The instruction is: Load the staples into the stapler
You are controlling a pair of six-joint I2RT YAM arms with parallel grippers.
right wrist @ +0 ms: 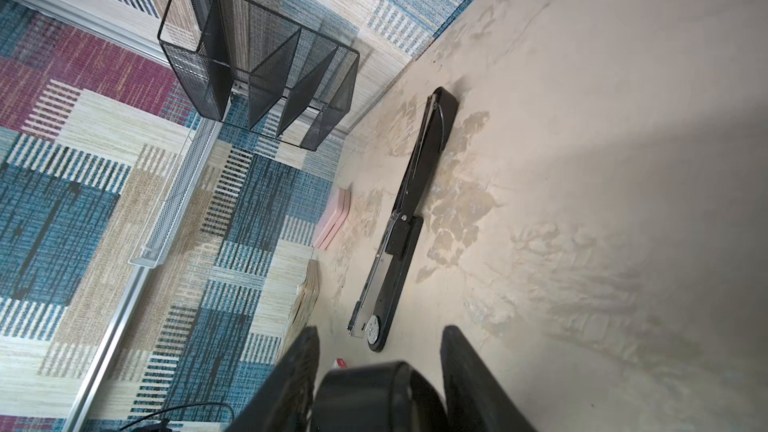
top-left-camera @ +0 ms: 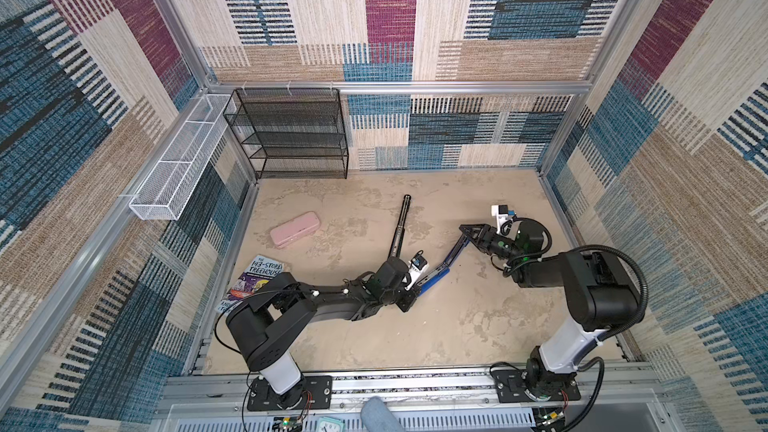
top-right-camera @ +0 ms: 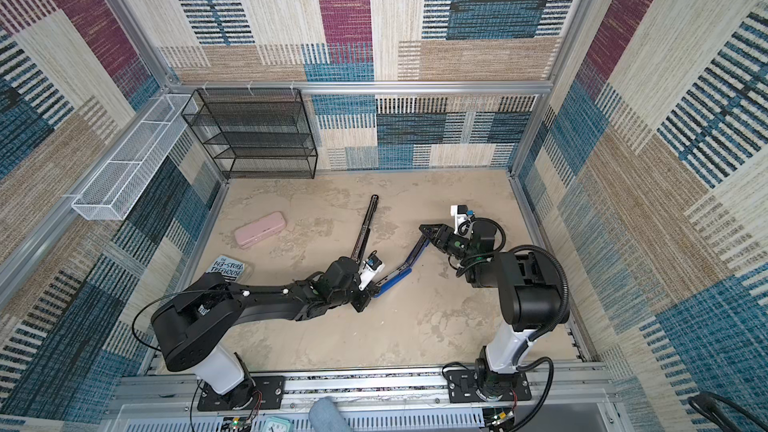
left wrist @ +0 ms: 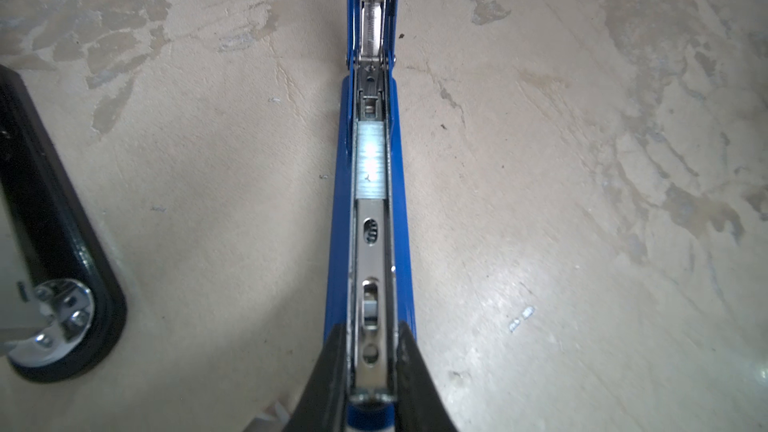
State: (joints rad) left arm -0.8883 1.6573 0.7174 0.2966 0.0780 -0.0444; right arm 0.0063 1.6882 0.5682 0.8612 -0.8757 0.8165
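Left wrist view shows the staples [left wrist: 369, 160] already lying in the blue stapler's [left wrist: 338, 184] open channel, with my left claw [left wrist: 371, 338] clenched on its front end. In a top view my right claw [top-left-camera: 466, 231] straddles the raised lid [top-left-camera: 454, 252]; I cannot tell if it grips. Next, I judge, the lid needs swinging down squarely. The black stapler [top-left-camera: 399, 226], pink case [top-left-camera: 295, 229] and book [top-left-camera: 259, 276] lie well apart, not obstructing
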